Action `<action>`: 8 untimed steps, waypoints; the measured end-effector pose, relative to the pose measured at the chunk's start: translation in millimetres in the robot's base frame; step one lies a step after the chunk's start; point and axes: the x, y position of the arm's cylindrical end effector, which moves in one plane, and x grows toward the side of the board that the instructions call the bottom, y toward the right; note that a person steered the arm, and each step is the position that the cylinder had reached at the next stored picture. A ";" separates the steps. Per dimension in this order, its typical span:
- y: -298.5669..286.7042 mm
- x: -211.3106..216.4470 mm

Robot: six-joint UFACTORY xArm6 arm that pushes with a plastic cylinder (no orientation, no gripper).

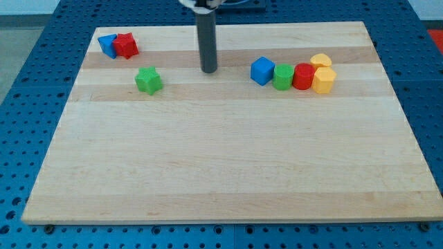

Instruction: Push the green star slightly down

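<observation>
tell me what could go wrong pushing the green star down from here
1. My tip sits to the view's right of the green star-shaped block, not above it; a direct approach would likely shove it sideways.
2. Swinging round over the star brings the tip near the red block and blue block at the view's top left.

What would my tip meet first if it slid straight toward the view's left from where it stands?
Probably nothing. My tip sits to the right of the green star, slightly nearer the view's top, so a straight leftward line likely passes just above the star, below the blue and red pair. Depth makes this uncertain.
</observation>
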 end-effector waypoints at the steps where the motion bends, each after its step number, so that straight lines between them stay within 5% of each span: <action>1: -19.6 64.8; 3: -94.1 91.8; 5: -177.6 69.1; 6: -166.9 20.2; 8: -125.8 -2.7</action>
